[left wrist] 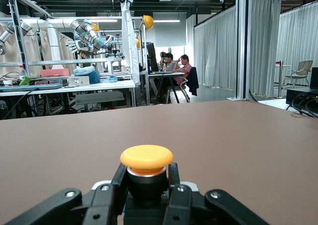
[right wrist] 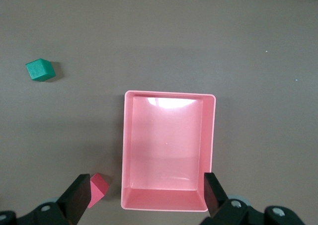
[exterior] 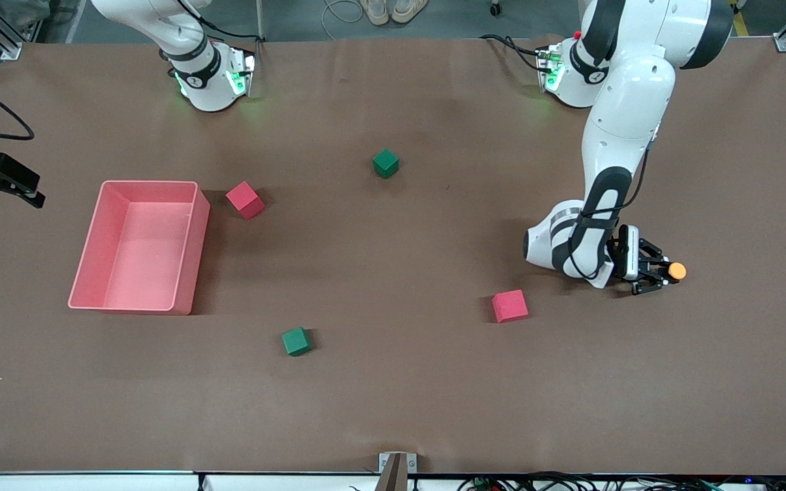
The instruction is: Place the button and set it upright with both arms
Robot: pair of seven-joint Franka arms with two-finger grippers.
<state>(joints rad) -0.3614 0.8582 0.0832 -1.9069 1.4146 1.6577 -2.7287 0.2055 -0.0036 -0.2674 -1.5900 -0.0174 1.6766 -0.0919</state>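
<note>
The button (exterior: pixel 675 271), a black body with a round orange cap, is gripped in my left gripper (exterior: pixel 662 273). The gripper lies level, low over the table toward the left arm's end, and the cap points up. In the left wrist view both fingers (left wrist: pixel 118 178) press on the black body below the orange cap (left wrist: pixel 146 157). My right gripper (right wrist: pixel 145 185) is open and empty, high over the pink bin (right wrist: pixel 128 150). In the front view it shows at the picture's edge (exterior: pixel 7 194).
The pink bin (exterior: pixel 192 245) stands toward the right arm's end. A red cube (exterior: pixel 245 200) lies beside it. A green cube (exterior: pixel 385 163) lies mid-table, another green cube (exterior: pixel 295 341) nearer the camera. A second red cube (exterior: pixel 509 305) lies close to my left arm's wrist.
</note>
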